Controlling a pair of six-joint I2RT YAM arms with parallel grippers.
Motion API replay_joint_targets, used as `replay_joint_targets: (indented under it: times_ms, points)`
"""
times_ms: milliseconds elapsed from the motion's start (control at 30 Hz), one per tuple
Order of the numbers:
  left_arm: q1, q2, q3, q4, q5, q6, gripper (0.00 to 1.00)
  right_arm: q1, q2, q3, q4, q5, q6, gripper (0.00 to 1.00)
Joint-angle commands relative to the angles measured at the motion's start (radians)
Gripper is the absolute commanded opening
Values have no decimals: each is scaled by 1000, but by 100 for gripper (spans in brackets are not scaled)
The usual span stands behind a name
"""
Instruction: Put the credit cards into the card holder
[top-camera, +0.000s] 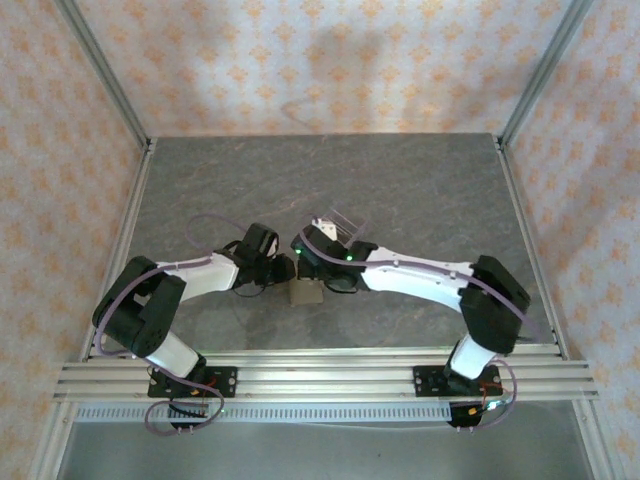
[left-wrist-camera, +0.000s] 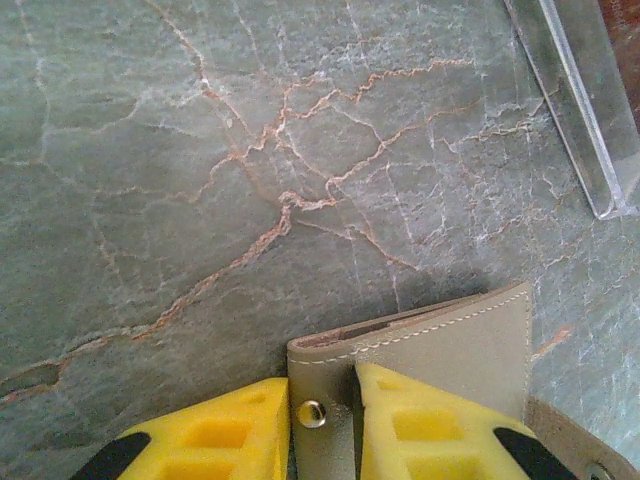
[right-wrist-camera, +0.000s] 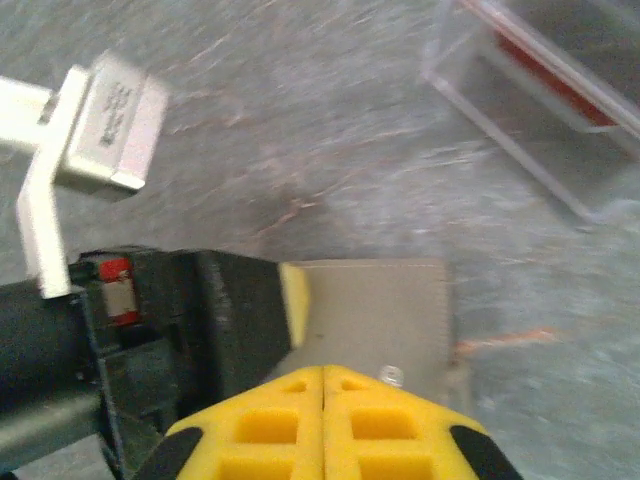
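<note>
- Left gripper (top-camera: 288, 274), seen from the top external camera, reaches in from the left toward the middle of the grey marbled table (top-camera: 430, 180). Its tips end at the card holder (top-camera: 305, 294), a small tan square lying between the two arms, nearer the front edge than the back.
- Right gripper (top-camera: 318, 277) comes in from the other side and ends at the same pouch. From this height I cannot tell how either pair of jaws stands.
- A clear plastic stand (top-camera: 343, 224) sits just behind the two wrists, on the side away from the bases.
- From the left wrist, the left gripper (left-wrist-camera: 322, 432) is nearly closed, its yellow fingers (left-wrist-camera: 220, 440) pinching a narrow flap of the card holder (left-wrist-camera: 450, 345) between them.
- A round metal snap (left-wrist-camera: 312, 412) shows on that flap, right beside the left pad. The rest of the pouch spreads to the right on the table, its stitched edge uppermost in the frame.
- One edge of the clear plastic stand (left-wrist-camera: 575, 110) crosses the top right corner, apart from the pouch.
- From the right wrist, the right gripper (right-wrist-camera: 322, 425) is fully closed, its yellow fingers (right-wrist-camera: 260, 430) pressed pad to pad, holding nothing that I can see.
- The card holder (right-wrist-camera: 380, 305) lies just beyond those tips, with a snap (right-wrist-camera: 391, 376) close beside them. Whether the tips touch the pouch I cannot tell.
- The left gripper (right-wrist-camera: 290, 305) grips the pouch's left edge.
- The clear plastic stand (right-wrist-camera: 530, 120) is at upper right, well apart from the pouch, with a red strip (right-wrist-camera: 550, 70) inside it. Whether that strip is a card I cannot tell.
</note>
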Motion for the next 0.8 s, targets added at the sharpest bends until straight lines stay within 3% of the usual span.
replay_joint_targets:
  times_ms: [0,367,533,767]
  points:
    - [-17,-19,-38,-58,-12,-17,22,-2,89,16,43,-96,-5,3]
    - [-17,-39,-43,-89,-24,-2,22,-70,138,-92,55,-12,64,0]
    - [-17,-29,-46,-81,-22,0,22,-86,139,-137,85,-57,65,20]
    - [-17,-31,-57,-77,-21,1,22,-90,160,-142,104,-84,67,36]
